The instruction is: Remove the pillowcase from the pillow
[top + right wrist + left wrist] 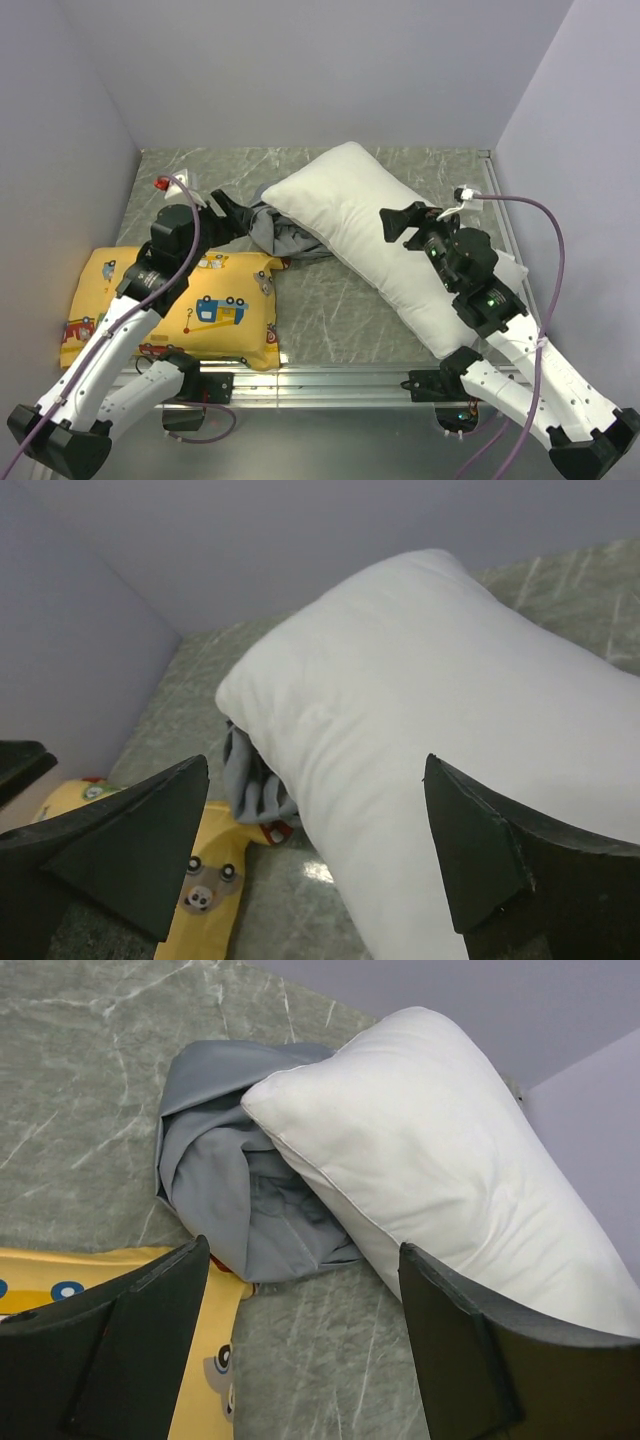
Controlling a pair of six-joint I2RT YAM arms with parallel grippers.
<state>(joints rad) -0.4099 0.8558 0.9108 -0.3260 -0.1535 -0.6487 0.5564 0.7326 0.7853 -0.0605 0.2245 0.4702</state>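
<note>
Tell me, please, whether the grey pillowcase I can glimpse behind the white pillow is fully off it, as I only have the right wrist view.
Observer: In the left wrist view, the pillowcase lies bunched on the table against the pillow. The pillow's corner there is bare, and its edge rests over part of the cloth.
Operator: Thank you. Is the left gripper holding that cloth?
Observer: No. The left gripper is open above the table with nothing between its fingers, and the pillowcase lies just beyond them.
</note>
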